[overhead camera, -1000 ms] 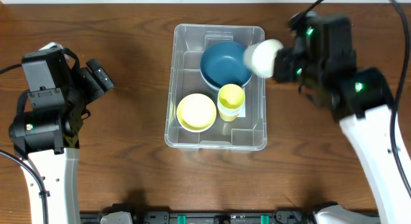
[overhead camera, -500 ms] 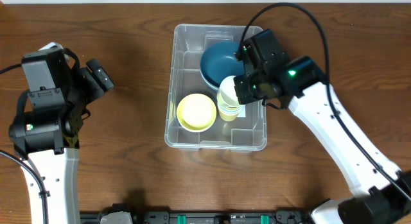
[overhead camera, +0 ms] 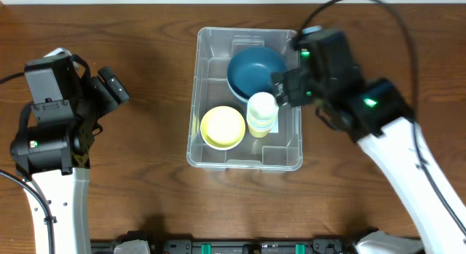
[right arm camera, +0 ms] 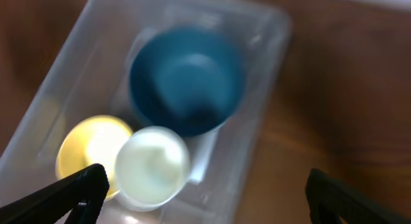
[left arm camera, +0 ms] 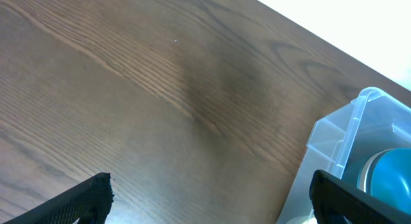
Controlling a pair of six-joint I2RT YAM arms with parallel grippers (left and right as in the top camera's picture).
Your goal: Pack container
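Near to far on the wood table [overhead camera: 145,181]. The container [overhead camera: 245,161], a clear plastic bin, sits mid-table between the two arms, long side running near to far.

At its near-left I see a yellow bowl [overhead camera: 222,127], open side up. Just right of it, touching or nearly so, is a cup stack: a cream cup [overhead camera: 262,103] nested in a yellow cup [overhead camera: 261,127], upright on the bin floor.

Level with the stack, the left gripper [left arm camera: 212,185] is well left of the bin, above bare table. Its fingers are spread wide with nothing between them. From its wrist view I only catch the bin's far-left corner and a sliver of blue.

The right gripper [right arm camera: 205,185] hangs over the bin's right rim, just right of the cup stack and raised above it. The wrist view is blurred, but both fingers show at the bottom corners, far apart, nothing gripped. The cream cup stands free below them. I see no contact with cup or bin.

Further back, a blue bowl [overhead camera: 255,72] fills the far half of the bin, open side up. Its near edge comes right up to the cup stack; whether they touch I can't tell.
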